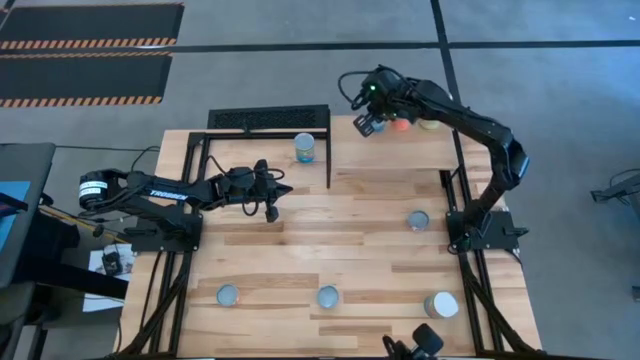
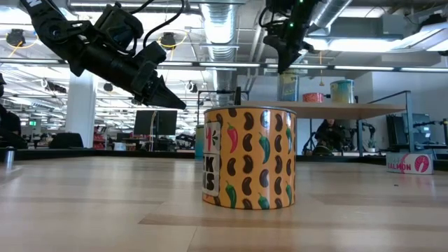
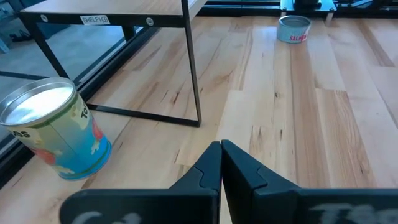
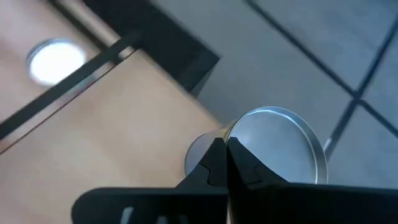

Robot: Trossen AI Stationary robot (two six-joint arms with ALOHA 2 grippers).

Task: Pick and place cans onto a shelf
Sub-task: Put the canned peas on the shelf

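Your right gripper (image 1: pixel 372 122) hovers over the left end of the shelf (image 1: pixel 390 150), its fingers closed together and holding nothing. In the right wrist view the fingertips meet just above a silver-topped can (image 4: pixel 280 149) standing on the shelf; a second can peeks out behind it, though I can't make out its label. From above, an orange-topped tin (image 1: pixel 400 124) and a pale one (image 1: pixel 429 123) sit just beside that gripper at the shelf's far edge.

Your left gripper (image 1: pixel 272 190) hangs above the worktop (image 1: pixel 350 230) on the left side — fingers pressed shut, empty. Near it, just outside the shelf's left end beside a thin black post (image 3: pixel 191 62), stands a blue-labelled can (image 3: pixel 55 127).

Farther out, a salmon tin (image 1: pixel 419 220) rests on the worktop near the right arm's base. Along the near edge stand three more cans: one at the left (image 1: pixel 228 295), one in the middle (image 1: pixel 328 297), one at the right (image 1: pixel 441 305). In the low view, a can printed with chillies and beans (image 2: pixel 248 157) fills the foreground, well apart from both grippers.
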